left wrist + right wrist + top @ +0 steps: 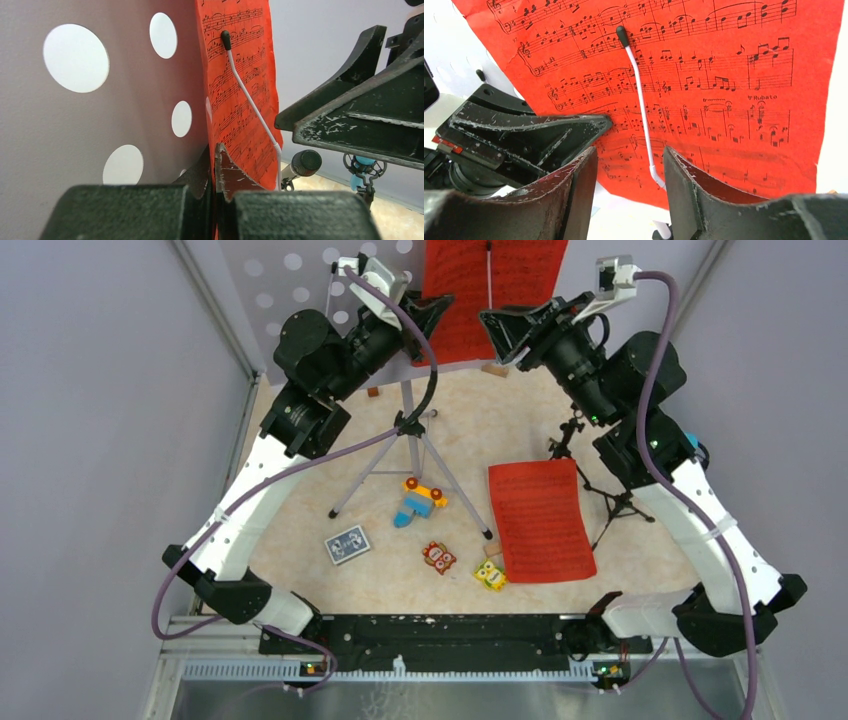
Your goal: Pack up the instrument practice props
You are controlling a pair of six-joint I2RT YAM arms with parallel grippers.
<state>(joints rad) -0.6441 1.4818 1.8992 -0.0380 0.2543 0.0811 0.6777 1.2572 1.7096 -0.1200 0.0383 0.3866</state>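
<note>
Left wrist view: my left end effector [216,167] is pinched fully closed on what looks like the left edge of the red music sheet [240,100]. The sheet stands against the grey music stand [75,130] at the desk's [470,430] 12 o'clock. My right end effector [630,155] is partly open and holds nothing, its fingers straddling the white retaining wire [641,110] near the sheet's lower edge. I judge the paper featherlight, limp and easily torn, so an edge grip suits it, sliding it from under the wire. A second sheet [540,520] lies flat at 4 o'clock.
</note>
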